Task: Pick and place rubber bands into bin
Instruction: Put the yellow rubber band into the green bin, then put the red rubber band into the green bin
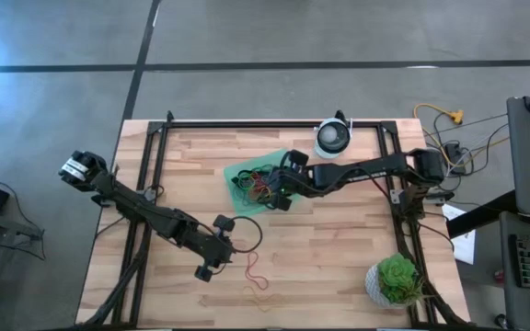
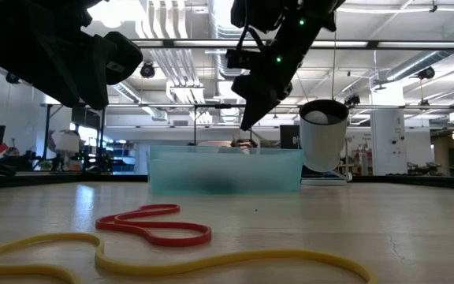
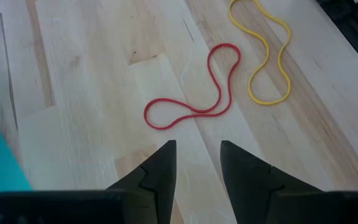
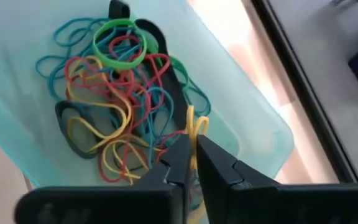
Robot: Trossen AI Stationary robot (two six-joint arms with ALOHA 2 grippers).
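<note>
The right gripper [image 4: 192, 151] hangs over the bin [image 4: 263, 134], jaws pinching a yellow band [image 4: 196, 126]. Released too low, it may cling to the jaws or drag the pile [image 4: 114, 93] out. The left gripper [image 3: 197, 163], jaws spread, hovers over the red band [image 3: 191, 93] and yellow loop [image 3: 267, 53] on open bench [image 1: 339, 239]; thin, flat bands may slip the pinch.

Your two arms are matte black, built of chunky jointed links with black cables looped alongside. The left claw [image 3: 196, 171] shows two dark wedge-shaped fingers with notched inner edges; the right claw [image 4: 190, 163] matches. Green indicator lights glow on the right arm.
</note>
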